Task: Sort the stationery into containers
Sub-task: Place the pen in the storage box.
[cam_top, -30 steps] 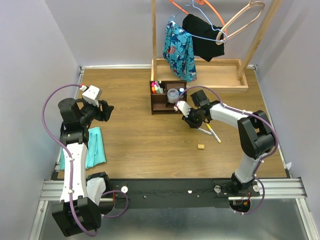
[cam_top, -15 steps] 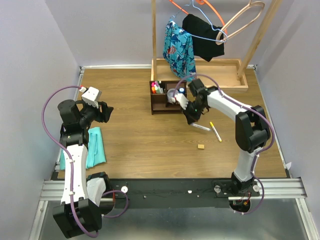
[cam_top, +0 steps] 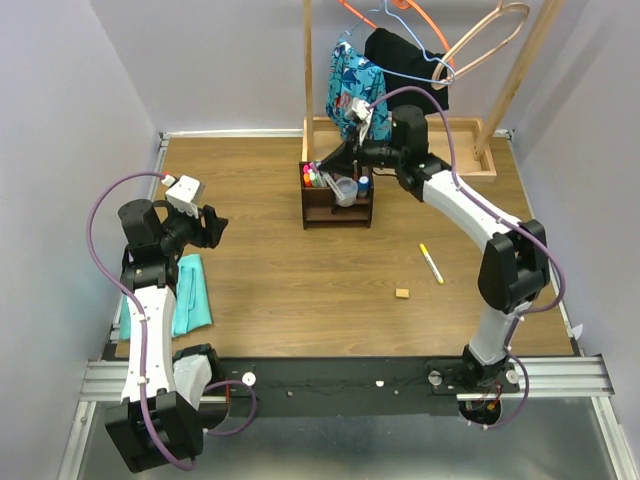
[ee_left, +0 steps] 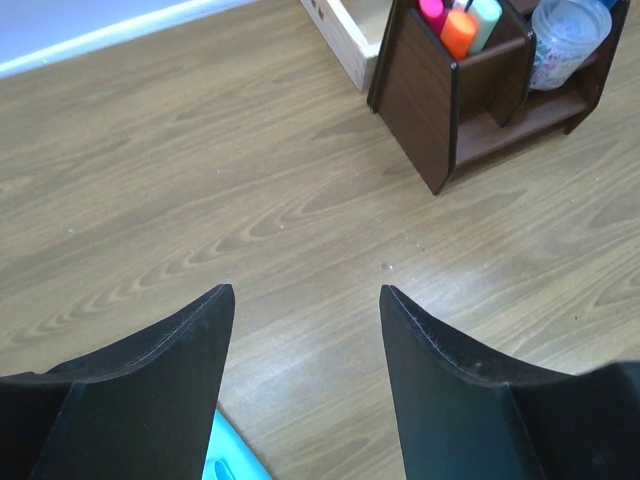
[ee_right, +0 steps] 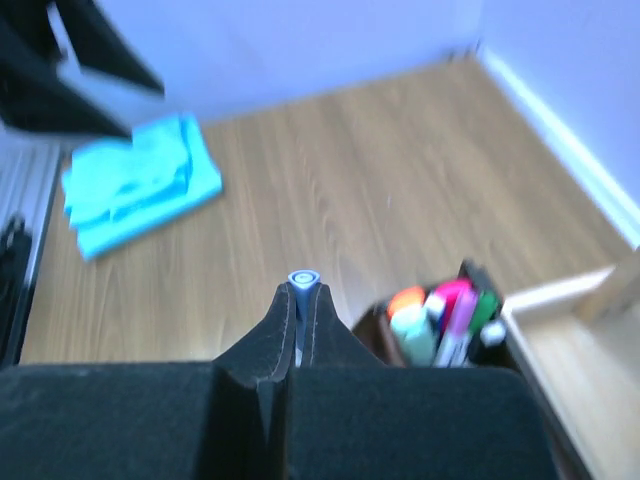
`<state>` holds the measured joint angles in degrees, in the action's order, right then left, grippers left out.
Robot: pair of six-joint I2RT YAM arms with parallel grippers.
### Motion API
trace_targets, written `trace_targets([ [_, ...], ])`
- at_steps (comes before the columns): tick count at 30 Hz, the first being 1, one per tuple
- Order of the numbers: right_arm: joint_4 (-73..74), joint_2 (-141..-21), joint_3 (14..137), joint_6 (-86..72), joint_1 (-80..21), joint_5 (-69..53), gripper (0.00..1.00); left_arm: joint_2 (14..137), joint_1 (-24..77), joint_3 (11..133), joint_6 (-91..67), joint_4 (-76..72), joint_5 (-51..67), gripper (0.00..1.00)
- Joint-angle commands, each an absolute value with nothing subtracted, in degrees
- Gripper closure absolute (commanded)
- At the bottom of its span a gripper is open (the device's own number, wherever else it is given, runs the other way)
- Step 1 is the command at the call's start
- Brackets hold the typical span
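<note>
My right gripper (cam_top: pixel 331 163) (ee_right: pixel 302 292) hovers over the left rear of the dark brown organizer (cam_top: pixel 322 214), shut on a thin marker whose blue cap (ee_right: pixel 303 279) pokes out between the fingertips. Several markers and highlighters (ee_right: pixel 445 305) (cam_top: pixel 313 177) stand in the organizer's left compartment, and a clear round tub (cam_top: pixel 346 189) sits in its middle. A yellow-capped white marker (cam_top: pixel 430 263) and a tan eraser (cam_top: pixel 402 293) lie on the table to the right. My left gripper (cam_top: pixel 212 225) (ee_left: pixel 305 292) hangs open over bare wood at the left, holding nothing.
A folded teal cloth (cam_top: pixel 190 295) lies beside the left arm. Behind the organizer stands a clothes rack with a long light wooden tray (cam_top: pixel 430 152) and hanging clothes (cam_top: pixel 358 92). Walls close in the table on the left, back and right.
My right gripper shut on a marker lying right of the organizer, lifted it off the table and swung up and back over the organizer. The left arm has not moved.
</note>
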<state>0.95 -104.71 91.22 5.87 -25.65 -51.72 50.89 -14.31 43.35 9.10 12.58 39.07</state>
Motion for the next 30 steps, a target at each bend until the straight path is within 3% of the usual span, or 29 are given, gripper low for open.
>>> trace_targets([
  [1, -45.47, -109.23, 86.57, -14.93, -25.84, -48.53, 1.0, 52.2, -15.12, 43.68, 11.42, 16.25, 39.29, 0.31],
  [18, -54.84, -121.11, 88.95, -5.54, -25.93, -42.19, 1.0, 56.87, -15.12, 45.18, 14.15, 18.02, 37.53, 0.31],
  [30, -54.58, -121.82, 81.57, -2.37, -25.75, -39.2, 1.0, 56.34, -15.21, 44.47, 14.85, 18.2, 37.26, 0.31],
])
